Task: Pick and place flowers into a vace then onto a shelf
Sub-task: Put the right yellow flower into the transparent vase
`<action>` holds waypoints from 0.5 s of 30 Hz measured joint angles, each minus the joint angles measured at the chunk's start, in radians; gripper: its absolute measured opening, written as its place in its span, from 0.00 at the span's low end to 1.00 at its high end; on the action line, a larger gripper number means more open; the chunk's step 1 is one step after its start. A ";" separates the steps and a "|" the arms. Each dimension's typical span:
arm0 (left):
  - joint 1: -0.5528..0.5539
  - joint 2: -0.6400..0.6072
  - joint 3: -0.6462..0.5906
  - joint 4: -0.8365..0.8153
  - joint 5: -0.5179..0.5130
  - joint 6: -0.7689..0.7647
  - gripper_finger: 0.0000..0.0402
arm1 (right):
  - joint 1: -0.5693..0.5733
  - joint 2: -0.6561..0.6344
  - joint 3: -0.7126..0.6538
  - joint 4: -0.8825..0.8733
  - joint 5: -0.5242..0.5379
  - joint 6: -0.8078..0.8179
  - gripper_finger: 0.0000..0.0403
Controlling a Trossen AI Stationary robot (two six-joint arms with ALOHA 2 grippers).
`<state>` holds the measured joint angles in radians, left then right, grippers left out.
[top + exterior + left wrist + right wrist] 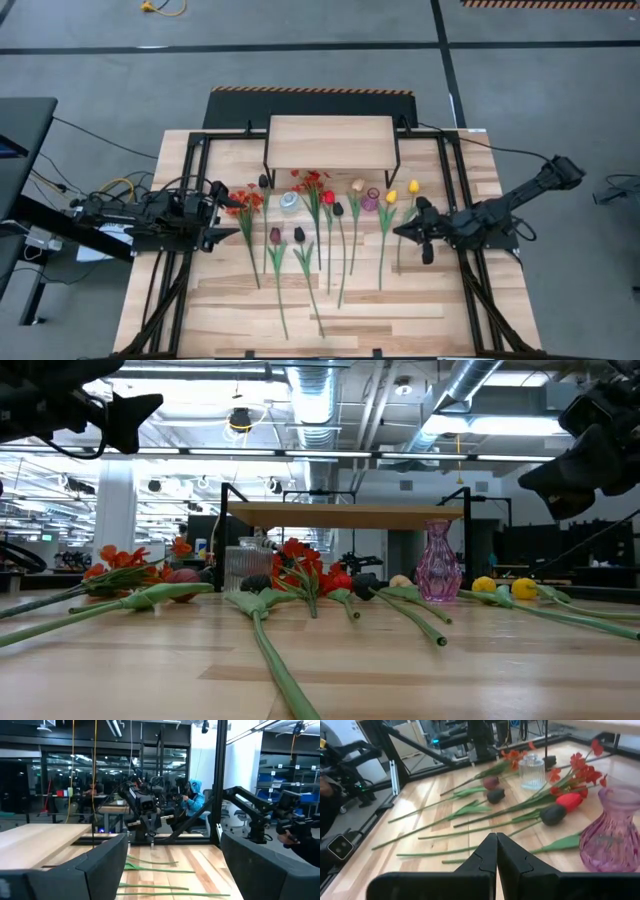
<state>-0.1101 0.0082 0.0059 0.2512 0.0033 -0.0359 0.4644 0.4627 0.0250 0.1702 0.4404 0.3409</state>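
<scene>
Several long green-stemmed flowers (pixel 320 235) lie flat in a row on the slatted table, their red, yellow, cream and dark heads toward the far edge (pixel 520 810). Between them stand a pink glass vase (pixel 371 200) (pixel 612 837) and a clear ribbed glass jar (pixel 289 202) (pixel 532 770). The wooden shelf (pixel 330 140) (pixel 345 515) stands on black legs behind them. My left gripper (pixel 228 217) (pixel 172 865) hovers open at the row's left end, holding nothing. At the row's right end, near the yellow tulips, my right gripper (pixel 402 230) (pixel 496 851) hangs shut and empty.
Black frame rails (pixel 190 200) run along the table's left, right and far sides. Bare wood (pixel 330 320) lies between the stem ends and the near edge. Beyond the table a person in a blue hooded top (pixel 192 795) sits in the room.
</scene>
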 joint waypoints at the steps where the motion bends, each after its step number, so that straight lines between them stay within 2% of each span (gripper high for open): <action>1: 0.000 0.000 0.000 0.000 0.000 -0.007 0.77 | 0.000 0.013 0.000 0.006 -0.001 0.011 0.00; 9: -0.047 0.000 0.000 0.002 0.001 -0.080 0.77 | 0.001 0.148 0.011 0.164 -0.083 0.022 0.00; 15: -0.139 0.019 0.000 0.029 -0.038 -0.080 0.77 | 0.014 0.272 0.044 0.215 -0.077 0.020 0.00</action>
<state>-0.2486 0.0268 0.0059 0.2801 -0.0351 -0.1156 0.4783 0.7344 0.0693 0.3855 0.3637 0.3608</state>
